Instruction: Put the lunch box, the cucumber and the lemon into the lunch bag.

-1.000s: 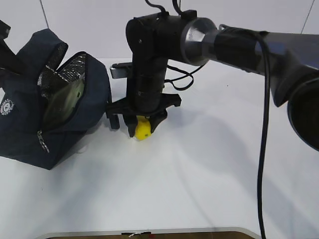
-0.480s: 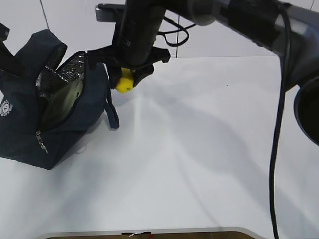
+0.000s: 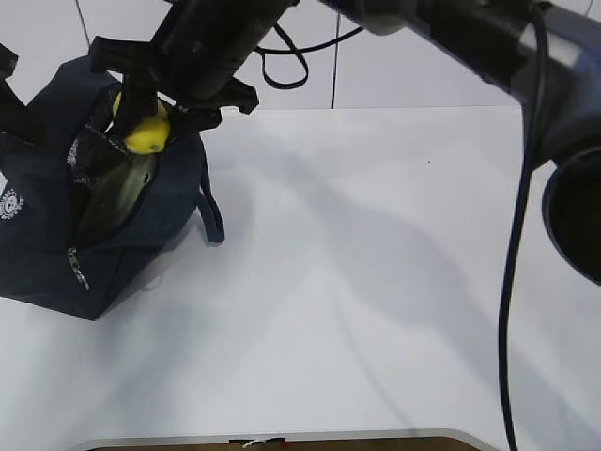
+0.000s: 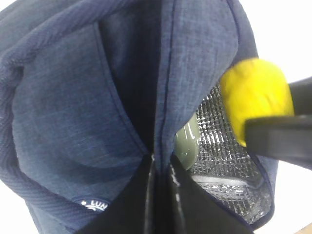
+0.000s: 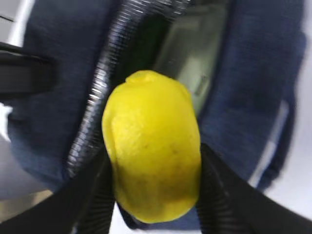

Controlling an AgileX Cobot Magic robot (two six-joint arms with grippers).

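The navy lunch bag (image 3: 56,235) stands at the left with its top open and its silvery lining (image 4: 219,146) showing. My right gripper (image 3: 150,127) is shut on the yellow lemon (image 3: 147,134), holding it right over the bag's opening. In the right wrist view the lemon (image 5: 152,170) fills the gap between the black fingers (image 5: 222,195). The lunch box's pale green lid (image 5: 195,53) lies inside the bag. My left gripper (image 4: 160,163) is shut on the bag's fabric rim, holding it up. The cucumber is out of view.
The bag sits on a white table (image 3: 376,282), whose front edge (image 3: 282,437) runs along the bottom. A loop handle (image 3: 212,211) hangs down the bag's right side. The right arm and its black cable (image 3: 512,282) cross the upper right.
My right gripper lifted the lemon off the table and carried it up and left, to above the bag's open top. The bag and the left gripper stayed put.
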